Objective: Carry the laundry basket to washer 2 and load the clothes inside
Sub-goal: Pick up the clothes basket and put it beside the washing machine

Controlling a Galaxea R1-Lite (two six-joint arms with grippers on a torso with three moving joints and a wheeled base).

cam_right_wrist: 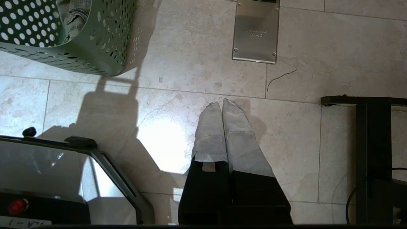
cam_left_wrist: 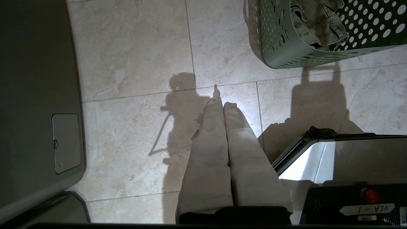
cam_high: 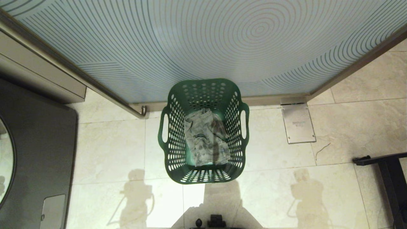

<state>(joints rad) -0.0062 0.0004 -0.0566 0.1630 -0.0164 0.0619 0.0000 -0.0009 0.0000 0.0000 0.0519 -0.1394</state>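
Your green laundry basket (cam_high: 203,133) sits on the tile floor right in front of you, by the frosted glass door (cam_high: 203,41), with one soft bundle of clothes (cam_high: 206,141) lying in the bottom. It looks light and stiff, so I think you should take it by the two side handles, one for each arm. Your left gripper (cam_left_wrist: 222,98) and right gripper (cam_right_wrist: 221,105) both hang over bare floor, fingers pressed together, holding nothing.

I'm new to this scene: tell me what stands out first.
A green laundry basket stands on the tiled floor, mid-view, against a blue door with a ring pattern. A crumpled patterned garment lies inside. The left tool and right tool hang shut and empty over bare tiles beside the basket.
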